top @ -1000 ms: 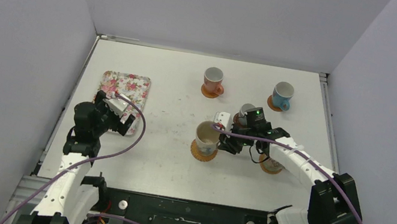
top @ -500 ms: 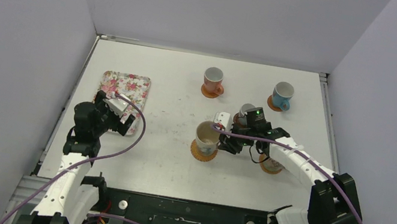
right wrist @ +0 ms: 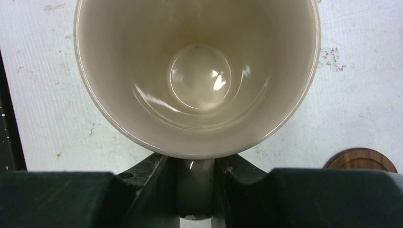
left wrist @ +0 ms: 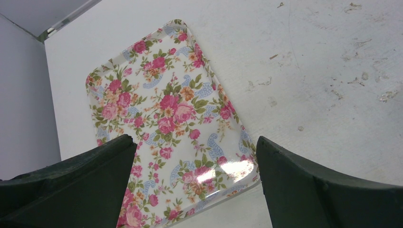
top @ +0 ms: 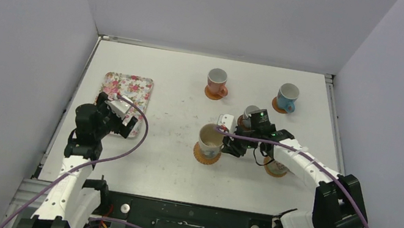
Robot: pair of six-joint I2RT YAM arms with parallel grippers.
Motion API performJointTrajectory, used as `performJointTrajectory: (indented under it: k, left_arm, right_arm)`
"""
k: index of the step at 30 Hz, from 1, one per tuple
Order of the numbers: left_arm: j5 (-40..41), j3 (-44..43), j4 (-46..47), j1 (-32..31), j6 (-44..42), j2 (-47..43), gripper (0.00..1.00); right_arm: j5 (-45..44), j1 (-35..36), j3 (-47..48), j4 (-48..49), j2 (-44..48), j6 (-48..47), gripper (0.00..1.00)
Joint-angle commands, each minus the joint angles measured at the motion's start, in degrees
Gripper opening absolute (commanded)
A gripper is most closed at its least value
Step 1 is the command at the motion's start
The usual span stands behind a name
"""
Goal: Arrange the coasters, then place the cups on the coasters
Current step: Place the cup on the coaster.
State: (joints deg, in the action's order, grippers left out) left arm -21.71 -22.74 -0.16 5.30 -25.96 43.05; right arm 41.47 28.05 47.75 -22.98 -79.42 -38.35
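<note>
A large cream cup (top: 211, 137) stands over a woven orange coaster (top: 207, 156) at mid-table. My right gripper (top: 227, 142) is shut on its handle; in the right wrist view the handle is pinched between the jaws of the right gripper (right wrist: 196, 190), below the cup's open mouth (right wrist: 197, 71). A salmon-pink cup (top: 216, 80) and a light blue cup (top: 287, 95) each sit on an orange coaster at the back. A small grey cup (top: 249, 113) peeks out behind the right wrist. Another orange coaster (top: 276, 169) lies half hidden under the right arm. My left gripper (top: 118, 115) hangs open.
The floral tray (top: 127, 86) lies at the left; my left gripper (left wrist: 194, 141) hovers over its near corner (left wrist: 161, 95) with nothing between the fingers. A dark brown disc's edge (right wrist: 361, 159) shows at the right wrist view's lower right. Grey walls enclose the table.
</note>
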Motion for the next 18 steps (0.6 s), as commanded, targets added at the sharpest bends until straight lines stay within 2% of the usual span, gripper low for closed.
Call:
performJointTrajectory:
  k: [1, 10, 13, 18]
  left_arm:
    - [-1.5, 0.2, 2.0, -0.1, -0.3, -0.2, 0.97]
    - [-1.5, 0.2, 2.0, -0.2, -0.3, -0.2, 0.97]
    - [-1.5, 0.2, 2.0, -0.1, -0.3, -0.2, 0.97]
    - [-1.5, 0.2, 1.9, -0.1, -0.3, -0.2, 0.97]
  right_arm:
    - [4.3, 0.0, 1.5, 4.9, 0.8, -0.9, 0.06]
    - [4.1, 0.2, 1.6, 4.5, 1.2, -0.9, 0.17]
    - [4.1, 0.2, 1.8, 4.2, 1.3, -1.1, 0.23]
    - [4.1, 0.2, 2.3, 3.1, 1.4, -1.5, 0.41]
